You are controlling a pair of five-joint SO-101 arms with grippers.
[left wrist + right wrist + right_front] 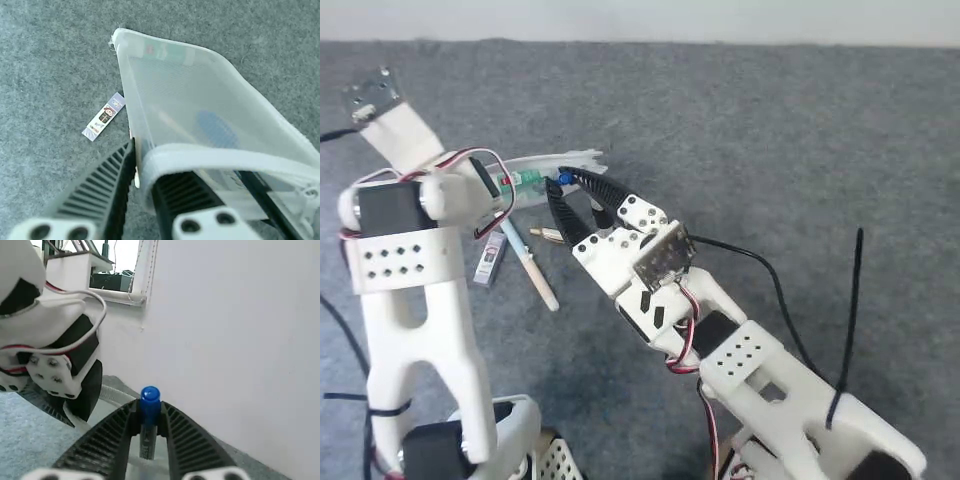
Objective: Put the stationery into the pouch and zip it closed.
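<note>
High view looks down on a grey, felt-like carpet [800, 130] that covers the whole table, with a white wall [640, 20] along the 12 o'clock edge. From the right wrist the same wall rises close behind the work, and a window [115, 260] sits in the far corner of the room.

The pouch [575, 158], of translucent white mesh, lies toward 11 o'clock from the table's middle with its mouth open. The left gripper [142, 160] is clamped on the pouch's zip rim, with one finger outside and one inside. The right gripper [150, 412] is pinched tight on a blue-capped pen [150, 395]. The pen's cap stands out past the fingertips, just beside the pouch mouth.

Loose on the carpet toward 9 o'clock lie a small printed packet [492, 258] and, near it, a cream pen [535, 270].

The left arm [410, 250] covers the pouch's 9 o'clock end in the high view. A short stick [548, 235] pokes out from under the right gripper, and what it is cannot be told. Through the mesh, a blue shape [215, 127] and something green [160, 50] show only as blurs. The pouch's near corner is cut off at the left wrist view's edge, and most of the blue-capped pen's barrel is hidden between the fingers.
</note>
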